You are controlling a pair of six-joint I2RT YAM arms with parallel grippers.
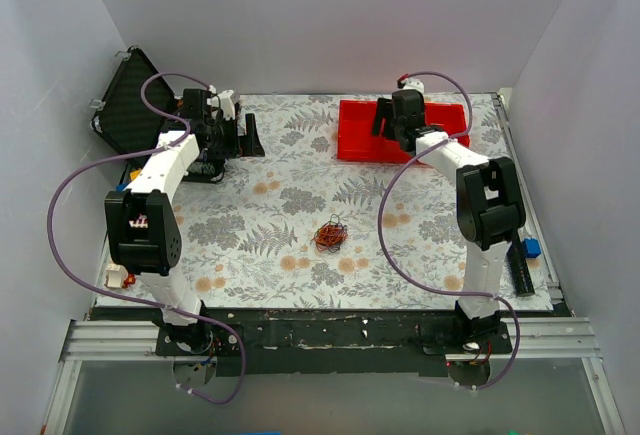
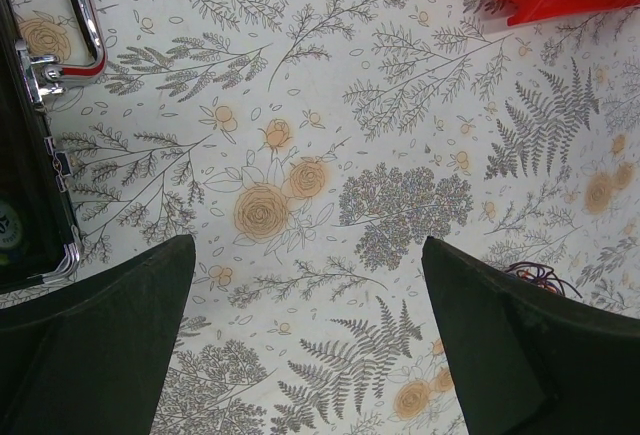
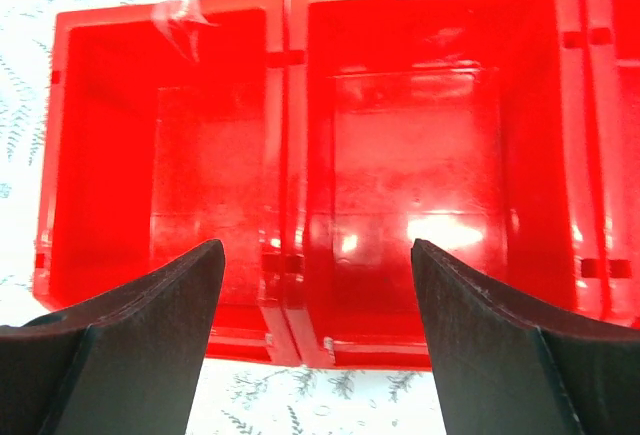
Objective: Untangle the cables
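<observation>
The cables [image 1: 330, 235] are a small clump of thin orange-red, dark and purple wires lying on the floral table cover near the middle of the table. A bit of the clump shows at the right edge of the left wrist view [image 2: 535, 277], beside the right finger. My left gripper [image 1: 228, 133] is at the far left of the table, open and empty [image 2: 308, 255]. My right gripper [image 1: 392, 123] is at the far right over the red tray, open and empty [image 3: 316, 255]. Both grippers are far from the clump.
A red tray [image 1: 355, 140] with empty compartments [image 3: 420, 155] stands at the back right. An open black case [image 1: 125, 105] stands at the back left; its edge and metal latch [image 2: 40, 75] show in the left wrist view. A blue block [image 1: 531, 248] lies at the right edge.
</observation>
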